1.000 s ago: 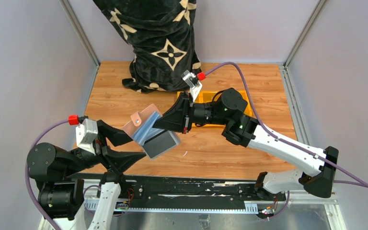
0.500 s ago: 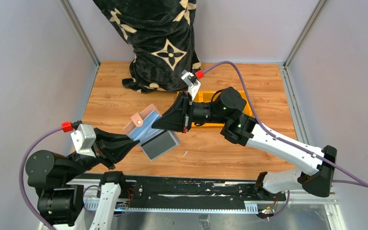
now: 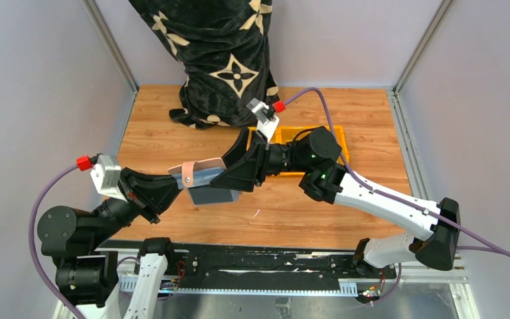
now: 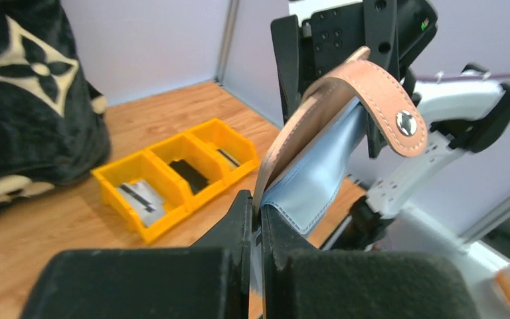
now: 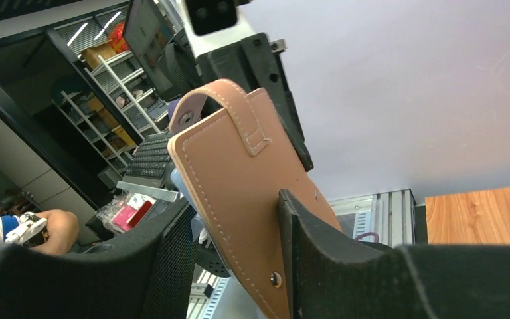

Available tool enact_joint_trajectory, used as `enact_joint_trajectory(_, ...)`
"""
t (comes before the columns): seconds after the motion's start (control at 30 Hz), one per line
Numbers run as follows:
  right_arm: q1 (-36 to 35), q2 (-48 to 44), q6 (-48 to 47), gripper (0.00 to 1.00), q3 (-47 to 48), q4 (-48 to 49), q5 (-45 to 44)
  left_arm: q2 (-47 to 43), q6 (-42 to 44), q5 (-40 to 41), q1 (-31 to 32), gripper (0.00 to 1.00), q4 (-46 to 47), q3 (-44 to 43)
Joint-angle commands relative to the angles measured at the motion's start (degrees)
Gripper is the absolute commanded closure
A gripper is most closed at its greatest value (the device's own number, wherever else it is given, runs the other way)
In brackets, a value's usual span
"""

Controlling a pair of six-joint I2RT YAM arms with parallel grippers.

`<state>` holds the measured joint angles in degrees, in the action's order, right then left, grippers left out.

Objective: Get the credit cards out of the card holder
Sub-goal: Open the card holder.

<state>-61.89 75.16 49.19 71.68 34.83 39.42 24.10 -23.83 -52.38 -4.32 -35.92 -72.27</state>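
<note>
1. Progress looks early. The card holder [image 3: 202, 179] hangs in the air at the middle of the overhead view, between the two arms and above the table [image 3: 172, 126]. Its strap [image 4: 398, 113] with the metal stud hangs loose, so the flap seems undone.
2. I see no credit cards clear of the holder. A pale blue-grey layer shows under the brown cover, but I cannot tell whether that is lining or a card.
3. The yellow bin [image 4: 166, 219], at the lower left of the left wrist view, holds a flat grey piece and a black one. I cannot say whether either is a card. By my reckoning the pulling-out itself is left to do.
4. The left gripper [image 3: 172, 184] reaches in from the lower left, arm stretched low and nearly level. Its jaws are pinched tight on the holder's near edge, carrying it.
5. The right gripper [image 3: 224, 176] comes in from the right, with its elbow bent back toward the bin. Its jaws stand part-way apart, one on each side of the holder's far end, and seem too wide to be clamping something so thin.
</note>
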Motion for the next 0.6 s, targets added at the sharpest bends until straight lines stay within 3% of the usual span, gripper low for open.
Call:
enact_joint_trajectory(0.0, -0.78, -2.34, -0.83, 0.51, -4.05, 9.90, 5.47, 1.38, -17.87, -1.27, 0.01, 1.00, 10.90, 2.35)
enact_joint_trajectory(0.2, -0.80, -4.78, -7.82, 0.53, -7.36, 7.91, 6.62, 3.43, -29.25, -4.35, 0.01, 1.00, 14.59, 3.97)
enact_joint_trajectory(0.57, -0.87, -7.98, -32.15, 0.60, -0.94, -16.69, -4.31, 4.58, -26.65, -10.37, 0.02, 1.00, 11.89, 3.54)
